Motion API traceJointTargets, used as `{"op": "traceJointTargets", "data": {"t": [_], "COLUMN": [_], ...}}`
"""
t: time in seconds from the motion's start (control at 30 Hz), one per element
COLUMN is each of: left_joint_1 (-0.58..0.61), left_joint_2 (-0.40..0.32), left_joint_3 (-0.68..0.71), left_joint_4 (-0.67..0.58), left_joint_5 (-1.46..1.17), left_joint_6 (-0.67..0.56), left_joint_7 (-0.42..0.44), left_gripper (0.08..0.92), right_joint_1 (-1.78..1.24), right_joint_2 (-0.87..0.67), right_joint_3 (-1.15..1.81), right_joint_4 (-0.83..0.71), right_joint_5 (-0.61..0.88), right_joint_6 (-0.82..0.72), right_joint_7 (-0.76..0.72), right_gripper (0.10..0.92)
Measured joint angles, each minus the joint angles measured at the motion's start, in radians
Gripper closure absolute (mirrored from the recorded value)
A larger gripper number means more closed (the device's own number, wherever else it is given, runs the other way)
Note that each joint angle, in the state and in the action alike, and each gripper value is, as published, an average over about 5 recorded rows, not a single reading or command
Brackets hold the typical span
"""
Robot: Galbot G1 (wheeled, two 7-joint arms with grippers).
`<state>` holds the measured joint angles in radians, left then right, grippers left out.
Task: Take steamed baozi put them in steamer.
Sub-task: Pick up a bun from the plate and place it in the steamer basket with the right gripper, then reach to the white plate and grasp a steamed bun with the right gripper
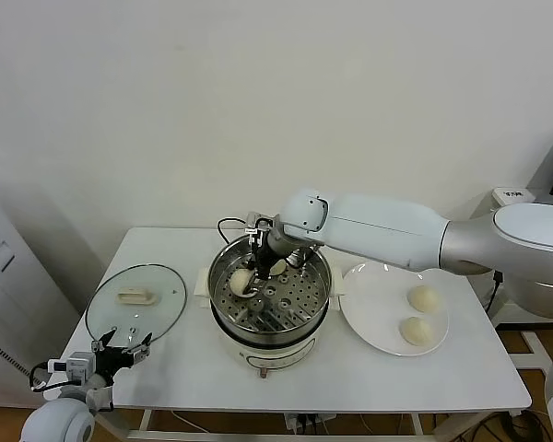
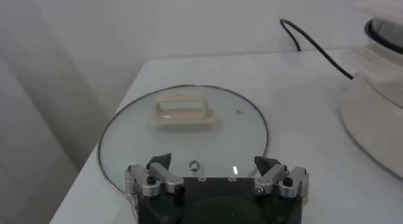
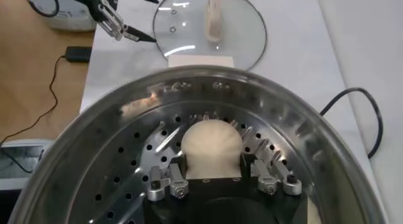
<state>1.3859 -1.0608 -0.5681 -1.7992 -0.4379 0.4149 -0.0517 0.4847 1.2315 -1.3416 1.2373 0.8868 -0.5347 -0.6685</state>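
My right end effector (image 1: 255,269) is down inside the steamer (image 1: 313,299), a round, shiny stainless-steel pot on a white base, with a perforated steel tray dotted with small round holes. Between its two metal fingers (image 3: 165,184) sits a smooth, cream-white baozi (image 3: 211,145), domed and unmarked, resting on the tray; the fingers stand on either side of it, part-way apart, and I cannot tell whether the pads touch the dough. A second pale bun (image 1: 278,267) lies on the tray just beside it, partly hidden by my wrist.

Two more round buns (image 1: 424,298) (image 1: 417,330) lie near each other on a flat white plate (image 1: 373,313) on the desk (image 1: 442,382), to the right of the steamer. A black cord (image 1: 227,226) curls behind the pot.

My left end effector (image 1: 122,350) hangs at the front left edge of the desk, its dark pointed fingers (image 2: 160,162) spread wide and holding nothing. Just beyond it lies a round glass lid (image 2: 252,128) with a thin metal rim and a blocky cream-white handle, flat on the white desk, well apart from the steamer.
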Motion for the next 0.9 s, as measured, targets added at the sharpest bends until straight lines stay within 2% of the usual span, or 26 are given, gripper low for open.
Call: {"op": "traceJointTargets", "data": {"t": [0.2, 0.3, 0.53, 0.9], "left_joint_1": [0.000, -0.001, 0.004, 0.006], "left_joint_2": [0.000, -0.001, 0.002, 0.007], "left_joint_3": [0.000, 0.000, -0.005, -0.005], "left_joint_4": [0.004, 0.003, -0.009, -0.023], "left_joint_5": [0.000, -0.001, -0.004, -0.006], "left_joint_6": [-0.001, -0.001, -0.001, 0.001], "left_joint_7": [0.000, 0.000, 0.000, 0.000], "left_gripper": [0.177, 0.177, 0.177, 0.177], "right_joint_1": [0.004, 0.023, 0.111, 0.259], "right_joint_2": [-0.002, -0.014, -0.098, -0.336], "right_joint_3": [0.011, 0.012, 0.001, -0.084], "right_joint_4": [0.000, -0.001, 0.000, 0.021], "right_joint_5": [-0.001, -0.008, -0.074, -0.241], "right_joint_6": [0.001, 0.007, 0.049, 0.193], "right_joint_7": [-0.011, -0.034, -0.157, -0.412], "right_gripper": [0.243, 0.209, 0.203, 0.203]}}
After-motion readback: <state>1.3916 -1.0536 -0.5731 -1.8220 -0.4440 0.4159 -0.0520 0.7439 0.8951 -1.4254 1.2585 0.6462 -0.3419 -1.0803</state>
